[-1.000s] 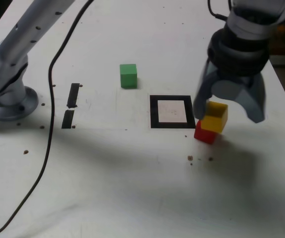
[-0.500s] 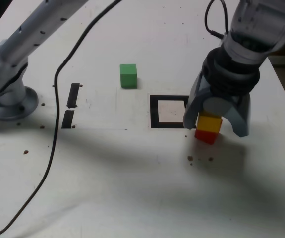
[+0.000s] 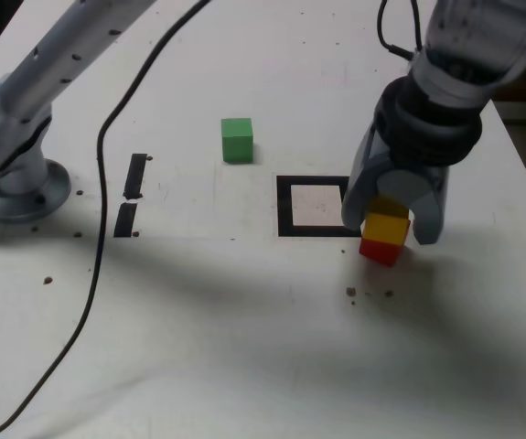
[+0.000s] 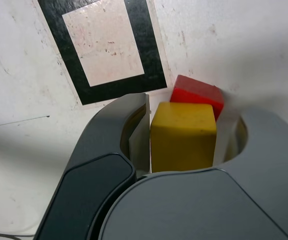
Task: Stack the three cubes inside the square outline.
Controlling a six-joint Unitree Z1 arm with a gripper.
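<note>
Wrist view, claw (image 4: 183, 134) around yellow cube (image 4: 183, 136)

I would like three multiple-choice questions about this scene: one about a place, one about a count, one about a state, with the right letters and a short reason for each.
1. Where is the green cube?
A. inside the square outline
B. alone on the table, beyond the outline
C. on the red cube

2. How many cubes lie inside the square outline?
A. none
B. one
C. two

3. What is the gripper doing?
A. hanging open above the green cube
B. open around the yellow cube
C. resting empty on the table

Answers:
1 B, it stands apart, touching nothing.
2 A, only white table shows within the frame.
3 B, the wrist view shows both fingers around the yellow cube, which sits over the red cube beside the outline.
</note>
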